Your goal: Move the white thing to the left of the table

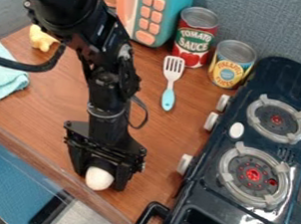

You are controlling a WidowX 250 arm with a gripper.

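The black gripper (100, 178) hangs low over the wooden table (171, 136), near its front edge and left of the stove. The white thing (99, 179), rounded like an egg, is at the gripper's lower end, with its upper part hidden under the black parts. Whether it rests on the wood or is held just above it, I cannot tell.
The dark stove (198, 193) takes up the right side. A spatula (170, 88), a tomato sauce can (194, 38), a pineapple can (232, 64) and a teal toy microwave (169, 16) are farther back. At the left lie a light blue cloth (1, 77) and a yellow toy (41, 38).
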